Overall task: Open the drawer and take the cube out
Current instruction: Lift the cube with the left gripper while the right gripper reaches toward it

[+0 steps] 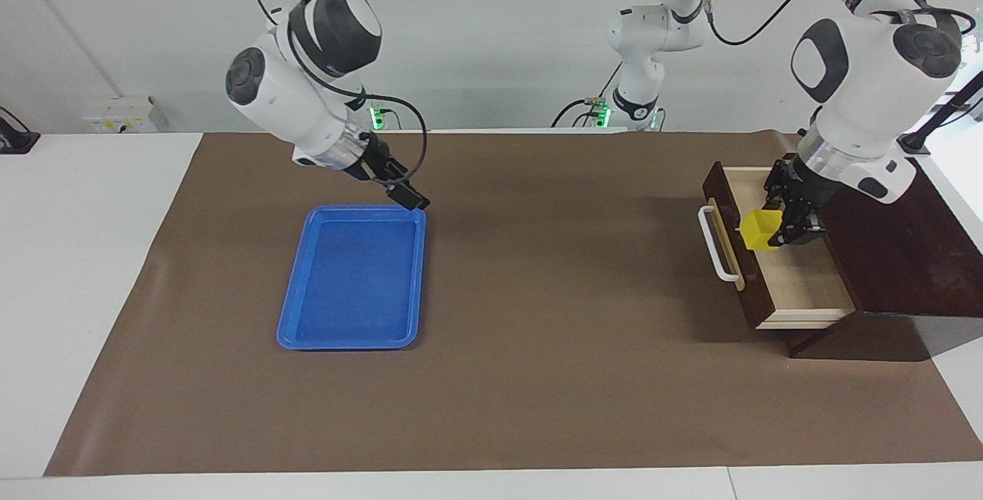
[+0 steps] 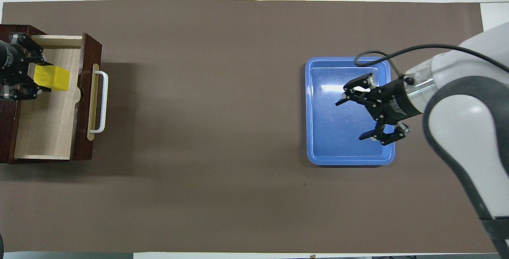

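Observation:
The drawer [image 1: 806, 285] [image 2: 47, 131] stands pulled open at the left arm's end of the table, its pale floor bare and its white bar handle [image 1: 716, 245] [image 2: 103, 102] facing the table's middle. My left gripper [image 1: 776, 225] [image 2: 43, 78] is shut on the small yellow cube [image 1: 759, 230] [image 2: 52, 79], holding it up in the air over the open drawer. My right gripper [image 1: 408, 197] [image 2: 352, 119] hangs open and holds nothing, above the blue tray [image 1: 296, 300] [image 2: 350, 157], about midway along the tray's length.
The dark brown cabinet [image 1: 906, 246] that houses the drawer sits at the table's edge on the left arm's side. A brown mat [image 1: 537, 331] covers the table. The blue tray has nothing in it.

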You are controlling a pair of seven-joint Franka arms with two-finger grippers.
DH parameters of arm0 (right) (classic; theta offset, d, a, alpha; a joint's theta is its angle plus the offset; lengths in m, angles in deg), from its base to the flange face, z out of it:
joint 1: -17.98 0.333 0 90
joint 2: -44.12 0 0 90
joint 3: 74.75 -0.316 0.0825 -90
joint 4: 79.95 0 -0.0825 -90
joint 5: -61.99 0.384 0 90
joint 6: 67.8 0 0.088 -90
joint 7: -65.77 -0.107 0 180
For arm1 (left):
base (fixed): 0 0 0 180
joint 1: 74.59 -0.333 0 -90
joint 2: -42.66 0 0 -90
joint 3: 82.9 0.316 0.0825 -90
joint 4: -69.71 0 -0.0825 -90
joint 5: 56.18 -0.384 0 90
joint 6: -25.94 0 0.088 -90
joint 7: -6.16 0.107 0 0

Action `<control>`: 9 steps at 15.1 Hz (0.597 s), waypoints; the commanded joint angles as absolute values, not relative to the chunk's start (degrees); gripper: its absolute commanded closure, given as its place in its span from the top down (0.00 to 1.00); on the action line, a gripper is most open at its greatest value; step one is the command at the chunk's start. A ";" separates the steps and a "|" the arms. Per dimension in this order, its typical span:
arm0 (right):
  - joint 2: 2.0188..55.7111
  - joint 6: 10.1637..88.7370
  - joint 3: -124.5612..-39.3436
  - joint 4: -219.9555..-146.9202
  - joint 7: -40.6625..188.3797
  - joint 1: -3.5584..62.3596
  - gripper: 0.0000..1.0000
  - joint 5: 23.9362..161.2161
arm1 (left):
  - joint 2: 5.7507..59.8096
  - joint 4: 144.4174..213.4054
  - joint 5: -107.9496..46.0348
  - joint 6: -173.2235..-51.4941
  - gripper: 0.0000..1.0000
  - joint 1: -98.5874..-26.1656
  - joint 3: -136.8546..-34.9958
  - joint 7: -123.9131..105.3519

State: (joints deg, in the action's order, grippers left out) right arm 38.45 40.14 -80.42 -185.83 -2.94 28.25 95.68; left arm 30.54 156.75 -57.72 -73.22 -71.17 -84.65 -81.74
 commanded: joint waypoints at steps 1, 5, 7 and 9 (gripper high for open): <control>36.65 47.05 -80.29 -187.25 -9.18 31.76 1.00 101.87 | 26.94 150.41 -58.91 -69.61 0.00 -67.22 -84.04 -89.61; 35.34 55.23 -80.29 -189.37 -14.28 37.03 1.00 108.92 | 26.32 148.90 -58.47 -68.99 0.00 -60.28 -84.13 -102.17; 33.41 58.32 -80.29 -189.02 -15.70 39.67 1.00 109.88 | 26.40 148.90 -57.16 -69.07 0.00 -57.29 -84.30 -107.99; 30.86 61.13 -80.29 -187.71 -15.97 41.44 1.00 112.34 | 26.32 148.99 -55.57 -69.07 0.00 -54.92 -84.22 -111.60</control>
State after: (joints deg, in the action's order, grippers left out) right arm 33.12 58.63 -80.45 -188.59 -15.42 40.28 109.94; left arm 27.37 151.01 -56.83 -70.95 -56.97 -85.05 -108.29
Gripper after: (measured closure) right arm 0.000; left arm 0.454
